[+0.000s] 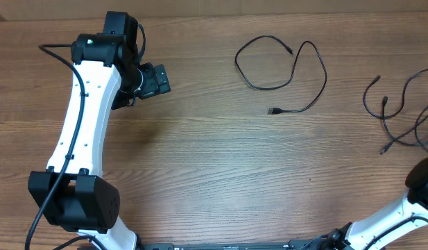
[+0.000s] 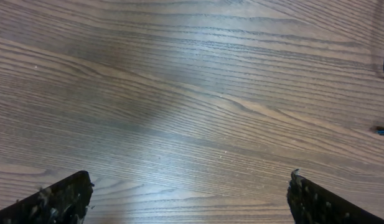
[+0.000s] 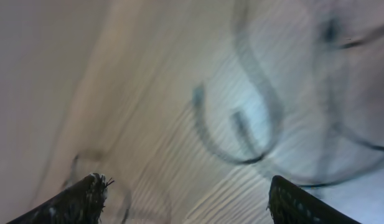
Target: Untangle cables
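One thin black cable point(image 1: 295, 69) lies loose in a loop at the table's upper middle, its plug ends apart. More black cables point(image 1: 401, 114) lie tangled at the right edge. My left gripper point(image 1: 152, 80) is open and empty at the upper left, well left of the loose cable; its wrist view point(image 2: 190, 193) shows bare wood and a cable end point(image 2: 383, 130) at the far right. My right gripper point(image 3: 188, 199) is open above the tangled cables point(image 3: 260, 118), which look blurred. The overhead view shows only part of the right arm point(image 1: 425, 184).
The wooden table point(image 1: 214, 173) fills the view. The left arm's white link point(image 1: 85, 118) crosses the left side, with its black base point(image 1: 75, 201) at the lower left. A thick robot wire point(image 1: 54, 50) runs off the left arm.
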Controlling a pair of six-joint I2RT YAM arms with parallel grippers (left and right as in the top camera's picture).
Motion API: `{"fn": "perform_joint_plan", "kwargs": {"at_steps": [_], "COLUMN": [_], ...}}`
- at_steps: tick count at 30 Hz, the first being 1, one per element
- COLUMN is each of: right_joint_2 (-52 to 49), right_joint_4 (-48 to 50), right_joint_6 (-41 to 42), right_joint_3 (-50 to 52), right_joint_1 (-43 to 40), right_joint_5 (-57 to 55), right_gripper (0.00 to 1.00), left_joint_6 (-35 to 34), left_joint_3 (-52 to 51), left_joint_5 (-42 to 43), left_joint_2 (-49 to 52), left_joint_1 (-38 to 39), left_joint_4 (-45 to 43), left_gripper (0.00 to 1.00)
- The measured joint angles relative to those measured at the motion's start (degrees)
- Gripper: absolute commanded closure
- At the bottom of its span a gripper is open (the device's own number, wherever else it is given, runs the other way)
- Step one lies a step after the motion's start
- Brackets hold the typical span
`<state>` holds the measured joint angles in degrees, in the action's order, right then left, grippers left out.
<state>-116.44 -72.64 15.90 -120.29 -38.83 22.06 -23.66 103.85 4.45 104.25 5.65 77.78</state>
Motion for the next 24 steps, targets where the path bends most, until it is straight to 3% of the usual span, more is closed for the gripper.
{"fn": "perform_joint_plan", "kwargs": {"at_steps": [5,11,20,24], "right_joint_2": [0.00,0.00,-2.19,-6.45], "right_joint_4": [-4.42,-1.68,3.34,5.40], "right_joint_6": [-11.50,-21.18,-23.37,-20.96], "right_joint_3": [0.00,0.02,0.02,0.02], "right_joint_1": [7.69,19.74,30.25,32.63], "right_joint_5": [6.60,6.16,-3.67,-8.61], "right_gripper": [0.14,0.13,0.12,0.21], "left_joint_6": [0.00,0.04,1.16,3.19], "left_joint_3": [0.00,0.00,0.00,0.00], "left_joint_5": [-0.02,-0.02,-0.02,0.00], "left_joint_2": [0.00,0.00,0.00,0.00], "left_joint_1": [0.00,0.00,1.09,2.10], "left_joint_4": [0.00,0.04,-0.07,-0.20], "left_gripper": [0.00,0.00,0.00,0.00]}}
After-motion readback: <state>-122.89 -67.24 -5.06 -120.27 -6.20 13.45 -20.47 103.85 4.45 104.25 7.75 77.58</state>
